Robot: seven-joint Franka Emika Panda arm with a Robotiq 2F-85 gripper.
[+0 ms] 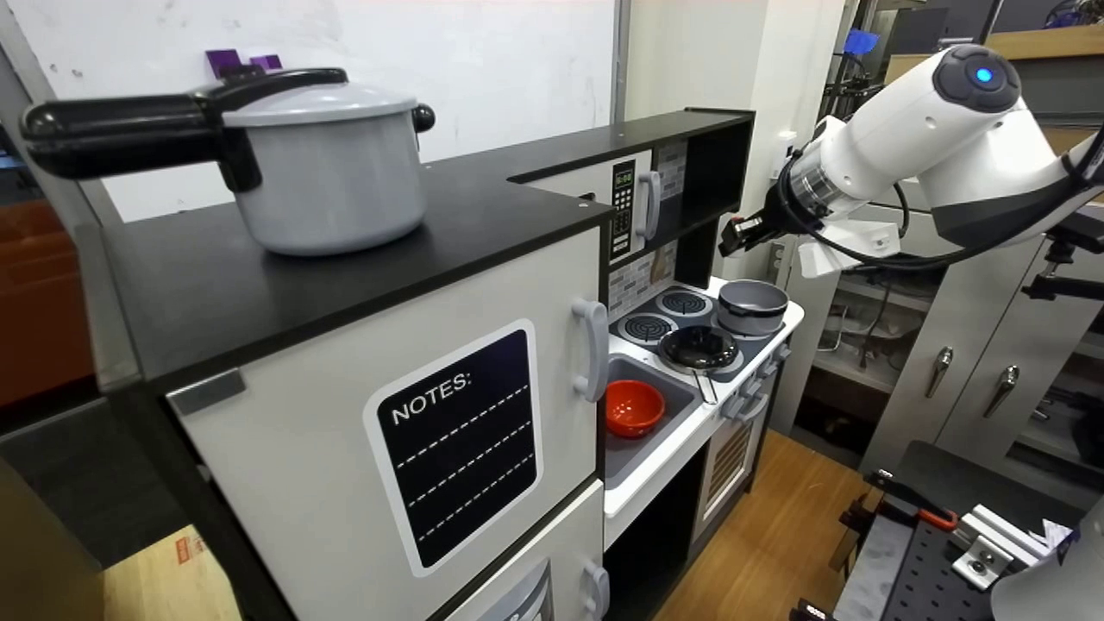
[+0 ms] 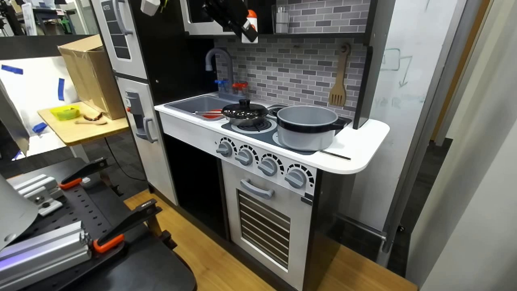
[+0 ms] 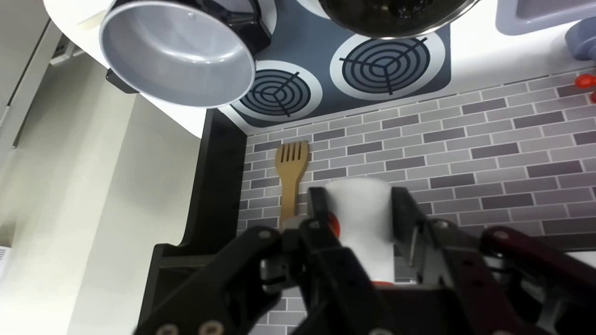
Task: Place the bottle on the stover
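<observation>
One black-topped white cabinet (image 1: 293, 431) marked NOTES bulked largest. Next came the toy cooker (image 2: 284, 200), white, with round dark burners (image 3: 385, 65) and a tiled wall (image 3: 470, 163) behind. Higher than the cooker, in an exterior view, stretched the white arm (image 1: 914, 138). A lidded grey pot (image 1: 332, 185) sat on the cabinet; an open grey pot (image 3: 177, 56) and a black-lidded pan (image 2: 244, 114) sat on the burners. A wooden spatula (image 3: 292, 172) hung on the wall, and a red bowl (image 1: 634, 410) lay in the sink (image 1: 630, 451).

Far smaller was the bottle (image 3: 365, 223), white with an orange cap, upright and well above the cooker's top. It was squarely between the fingers (image 3: 404, 209), which gripped its body, one touching each side in the wrist view. In an exterior view a dark finger crossed its lower part, the cap rising above. Which burner it was over, if any, could not be told.
</observation>
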